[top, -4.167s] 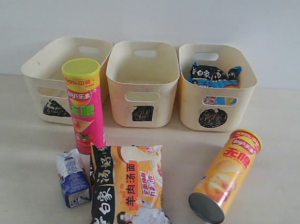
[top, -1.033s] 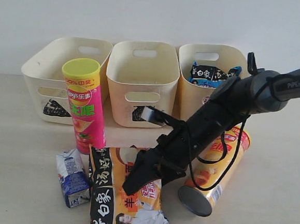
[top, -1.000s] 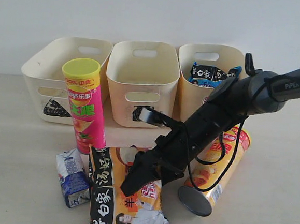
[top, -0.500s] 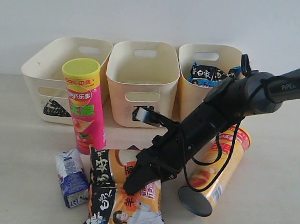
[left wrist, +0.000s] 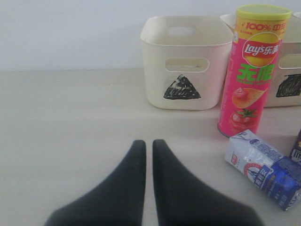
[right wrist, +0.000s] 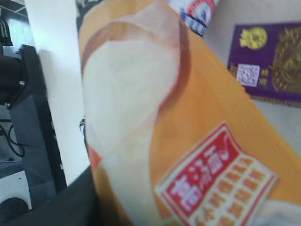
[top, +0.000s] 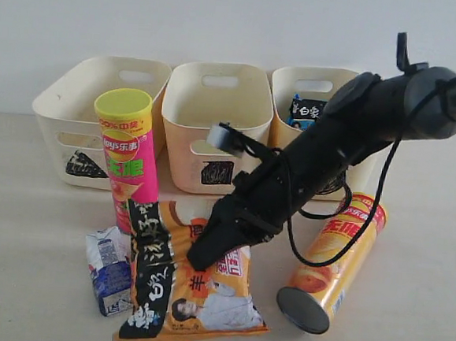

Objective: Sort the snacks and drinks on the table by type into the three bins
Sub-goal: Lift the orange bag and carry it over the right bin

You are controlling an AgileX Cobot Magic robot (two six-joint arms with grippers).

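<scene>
1. My right gripper [top: 203, 255] reaches in from the right edge of the counter. It holds the orange noodle packet [top: 195, 286] raised off the counter, above the middle of the near edge.
2. It looks pinched on the packet's upper middle. I judge that from the exterior view, since the right wrist view is filled with orange wrapper and shows only one dark finger [right wrist: 70, 202].
3. The packet's black band is buckled. Its far left corner sits in front of the foot of the pink chip tube [top: 130, 159].
4. That tube stands upright with its yellow lid on, just in front of the left bin [top: 54, 121].
5. In the right wrist view a purple printed box [right wrist: 268, 61] lies on the counter beside the packet.
6. The drink carton [top: 111, 276] lies on its side just beside the packet, toward the near left corner.
7. The orange-yellow chip tube [top: 336, 258] lies on its side toward the right edge, with its dark base pointing at the near edge.
8. Three cream bins stand in a row along the far edge. The middle bin [top: 183, 135] is beside the left one. The right bin [top: 292, 160] holds the blue noodle packet [top: 308, 111], which is partly hidden by my arm.
9. My left gripper [left wrist: 146, 150] hangs over bare counter near the left edge. Its fingers are pressed together with only a hairline gap and nothing between them.
</scene>
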